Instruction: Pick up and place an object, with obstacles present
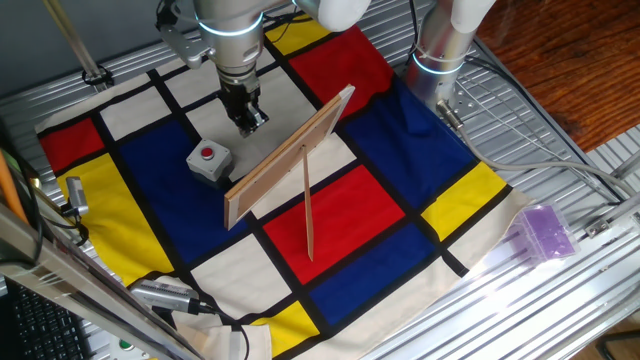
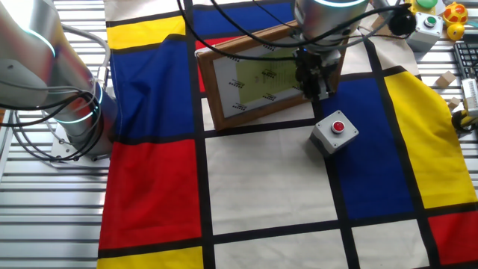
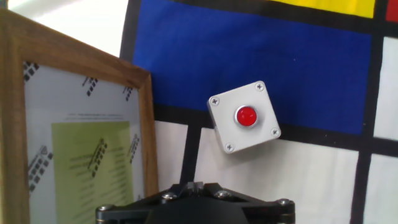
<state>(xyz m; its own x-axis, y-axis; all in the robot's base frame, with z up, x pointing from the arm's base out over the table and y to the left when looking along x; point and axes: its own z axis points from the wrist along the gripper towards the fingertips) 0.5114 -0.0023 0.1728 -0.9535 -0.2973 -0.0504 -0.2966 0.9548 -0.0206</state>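
The object, a small grey box with a round red button (image 1: 208,160), sits on the checked cloth; it also shows in the other fixed view (image 2: 334,133) and the hand view (image 3: 244,117). The obstacle, a wooden framed board (image 1: 290,160), stands on edge beside it, with a slim stick (image 1: 308,205) leaning from its back. Its printed face shows in the other fixed view (image 2: 261,78) and the hand view (image 3: 68,124). My gripper (image 1: 246,120) hangs above the cloth between board and box, fingers together and empty, also seen in the other fixed view (image 2: 314,86) and hand view (image 3: 193,185).
A translucent purple block (image 1: 545,232) lies off the cloth at the right. A second arm's base (image 1: 440,60) stands at the back edge (image 2: 75,112). Small toys and a button box (image 2: 426,19) sit at one corner. Metal table rails surround the cloth.
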